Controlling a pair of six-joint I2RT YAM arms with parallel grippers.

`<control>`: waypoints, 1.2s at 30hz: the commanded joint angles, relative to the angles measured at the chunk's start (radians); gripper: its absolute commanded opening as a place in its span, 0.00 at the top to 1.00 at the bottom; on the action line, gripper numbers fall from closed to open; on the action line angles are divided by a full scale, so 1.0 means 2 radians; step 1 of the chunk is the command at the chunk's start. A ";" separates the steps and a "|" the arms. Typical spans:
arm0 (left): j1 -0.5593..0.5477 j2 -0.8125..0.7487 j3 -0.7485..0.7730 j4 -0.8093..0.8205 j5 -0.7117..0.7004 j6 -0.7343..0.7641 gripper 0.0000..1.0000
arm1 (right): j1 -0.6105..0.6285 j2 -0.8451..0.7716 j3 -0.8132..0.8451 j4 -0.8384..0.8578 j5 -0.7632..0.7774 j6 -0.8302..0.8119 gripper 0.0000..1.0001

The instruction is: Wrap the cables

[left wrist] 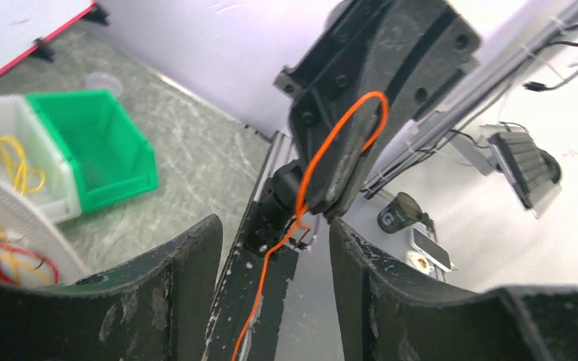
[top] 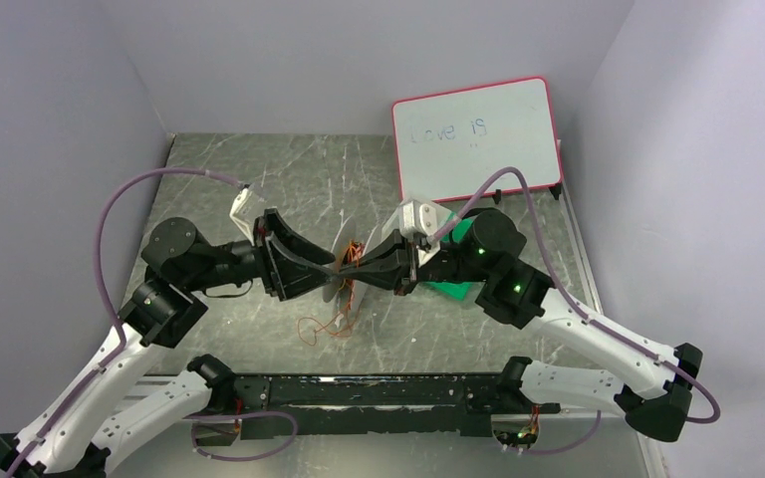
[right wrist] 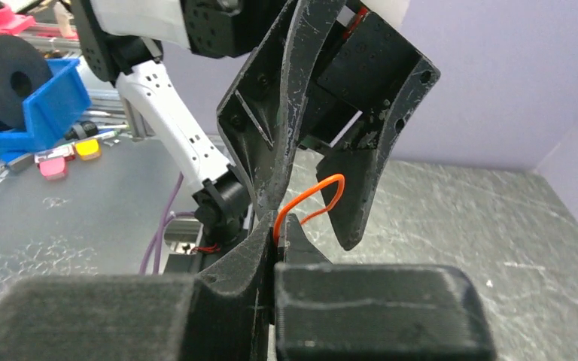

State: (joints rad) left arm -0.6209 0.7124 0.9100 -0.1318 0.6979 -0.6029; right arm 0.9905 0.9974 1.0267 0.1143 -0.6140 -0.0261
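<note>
The right gripper is pressed together and pinches the thin orange cable between its fingertips. Above the pinch a short loop of cable stands up in an arch. The left gripper faces it tip to tip, its fingers spread apart and holding nothing. In the right wrist view the loop sits in the gap between those spread fingers, and I cannot tell whether it touches either one. From the pinch the cable hangs down between the left fingers. The two grippers meet above the table just beside the green bin, on its side toward the left arm. A white bin holding yellow wire touches the green bin on that same side. A white spool with red and yellow wire on it is next to the white bin. Loose orange loops lie on the table near the green bin, below the grippers.
</note>
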 commanded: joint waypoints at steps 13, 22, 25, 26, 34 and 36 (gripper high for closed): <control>0.001 0.017 -0.019 0.162 0.154 -0.061 0.54 | 0.002 0.007 0.002 0.082 -0.088 0.019 1.00; 0.001 0.015 -0.022 0.164 0.154 -0.061 0.89 | 0.001 0.011 -0.002 0.086 -0.102 0.022 1.00; 0.001 0.014 -0.023 0.170 0.154 -0.065 0.91 | 0.002 0.009 -0.004 0.083 -0.105 0.023 1.00; 0.001 0.013 -0.022 0.171 0.153 -0.066 0.93 | 0.002 0.009 -0.005 0.081 -0.106 0.023 1.00; 0.001 -0.001 0.002 0.086 0.124 -0.007 0.93 | 0.001 -0.015 -0.024 0.040 -0.081 0.016 1.00; 0.001 -0.004 0.014 0.046 0.109 0.017 0.93 | 0.001 -0.027 -0.032 0.028 -0.076 0.018 1.00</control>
State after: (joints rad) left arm -0.6189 0.7231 0.8780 0.0944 0.9680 -0.6731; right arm 0.9897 0.9909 1.0023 0.2272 -0.7921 0.0116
